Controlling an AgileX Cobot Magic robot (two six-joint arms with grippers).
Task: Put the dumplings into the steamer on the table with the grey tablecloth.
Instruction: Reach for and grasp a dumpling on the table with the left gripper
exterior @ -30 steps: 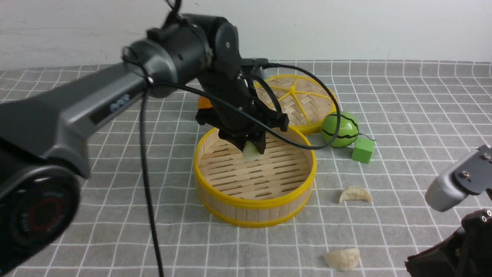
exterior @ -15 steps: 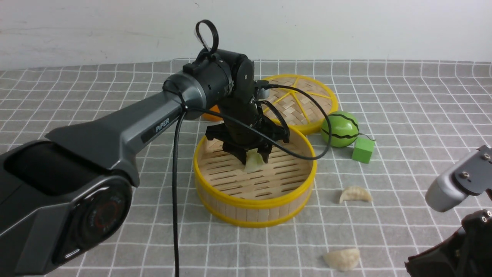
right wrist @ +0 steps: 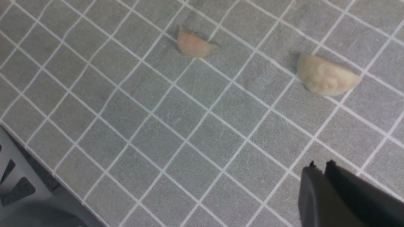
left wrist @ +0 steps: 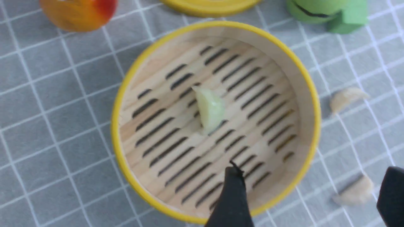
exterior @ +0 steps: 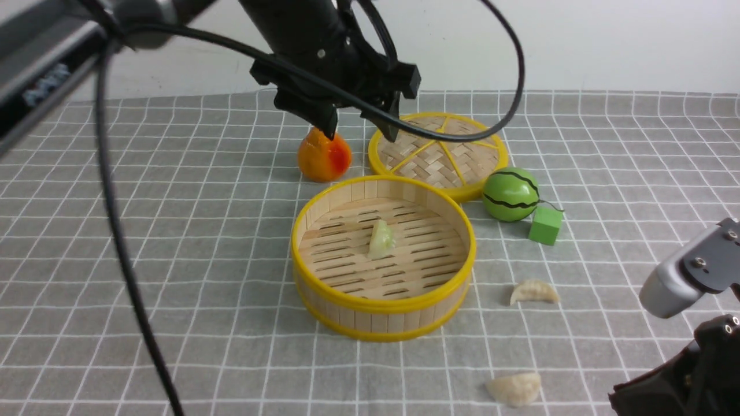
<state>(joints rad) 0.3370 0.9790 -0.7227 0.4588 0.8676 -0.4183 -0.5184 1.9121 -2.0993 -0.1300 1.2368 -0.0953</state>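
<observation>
Dumplings: green one (exterior: 381, 238) lies in steamer (exterior: 383, 322); left gripper (exterior: 359, 133) apart, empty, overhead. Two others (exterior: 535, 292) near front-right corner of table (exterior: 144, 260); right gripper (right wrist: 322, 165), closed, must open first.

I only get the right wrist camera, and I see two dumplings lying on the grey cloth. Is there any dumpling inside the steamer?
Observer: Yes, one greenish dumpling lies on the slatted floor of the steamer.
Operator: Is the other arm holding on to it?
Observer: No. The left tool hangs open, raised clear of the steamer, with nothing in it.
Operator: Where is the steamer's lid?
Observer: The woven lid lies flat behind the steamer, beside a toy watermelon.
</observation>
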